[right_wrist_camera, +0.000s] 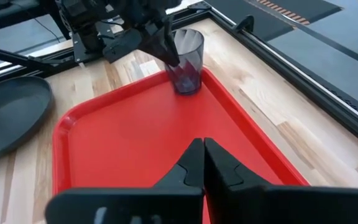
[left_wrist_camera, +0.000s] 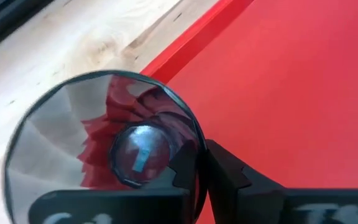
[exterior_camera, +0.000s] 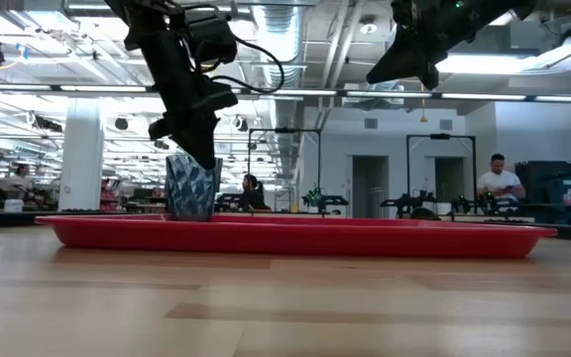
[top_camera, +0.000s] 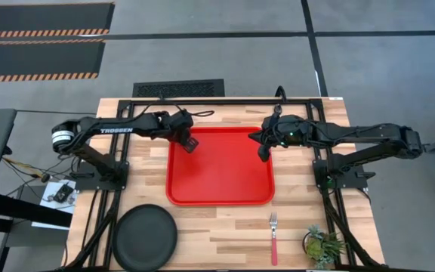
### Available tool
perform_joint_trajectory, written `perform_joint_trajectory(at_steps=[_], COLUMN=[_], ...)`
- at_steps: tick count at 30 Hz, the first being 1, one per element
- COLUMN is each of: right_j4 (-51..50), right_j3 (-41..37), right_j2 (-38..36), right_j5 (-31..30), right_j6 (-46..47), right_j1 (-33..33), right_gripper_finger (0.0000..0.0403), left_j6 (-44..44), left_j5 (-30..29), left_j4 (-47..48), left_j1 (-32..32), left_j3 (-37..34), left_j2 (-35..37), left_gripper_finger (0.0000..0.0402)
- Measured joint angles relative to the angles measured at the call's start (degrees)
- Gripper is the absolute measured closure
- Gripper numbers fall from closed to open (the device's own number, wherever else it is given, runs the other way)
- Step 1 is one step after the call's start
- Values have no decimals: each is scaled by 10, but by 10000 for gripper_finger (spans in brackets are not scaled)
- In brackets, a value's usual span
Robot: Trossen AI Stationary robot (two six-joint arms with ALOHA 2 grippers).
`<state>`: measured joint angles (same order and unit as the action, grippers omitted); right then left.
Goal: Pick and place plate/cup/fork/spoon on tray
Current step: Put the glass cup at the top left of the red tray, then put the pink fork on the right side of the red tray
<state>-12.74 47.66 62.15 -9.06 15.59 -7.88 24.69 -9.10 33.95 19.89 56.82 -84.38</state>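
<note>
Workspace: light wooden table (top_camera: 225, 227) in a large open lab; people seated at desks far behind, seen in the low view. Red tray (top_camera: 225, 181) lies at table centre. Cup (right_wrist_camera: 188, 59) stands upright in the tray's far-left corner, base on the tray floor. Left gripper (top_camera: 189, 143) is at the cup, its 2 fingers pinched on the cup's rim wall: 1 finger (left_wrist_camera: 229, 177) outside the glass, the other inside. Right gripper (top_camera: 263, 153) hangs above the tray's right side, well clear of the floor, fingers (right_wrist_camera: 219, 165) pressed together, holding nothing. Plate (top_camera: 144, 236) sits on the table near the front-left, off the tray. Fork (top_camera: 273, 236) lies on the table just in front of the tray's front-right corner. Small potted plant (top_camera: 322, 245) at front right.
</note>
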Motion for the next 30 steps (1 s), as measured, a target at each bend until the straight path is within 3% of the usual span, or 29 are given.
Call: perform_joint_trajectory(at_steps=[11,20,25,30], right_j4=[-1,-1,-6,-62], right_j3=[0,0,0,1], right_j2=[0,0,0,0], right_j5=[0,0,36,76], right_j6=[0,-1,10,58], right_j1=[0,0,0,20], right_gripper_finger=[388,380,384,396], left_j6=[-12,-75,-89,-105], left_j5=[15,14,39,79], left_j4=[18,61,67,50], left_j1=[0,0,0,-4], left_j3=[19,92,104,84], left_j2=[0,4,61,158], left_gripper_finger=[326,293,301,352])
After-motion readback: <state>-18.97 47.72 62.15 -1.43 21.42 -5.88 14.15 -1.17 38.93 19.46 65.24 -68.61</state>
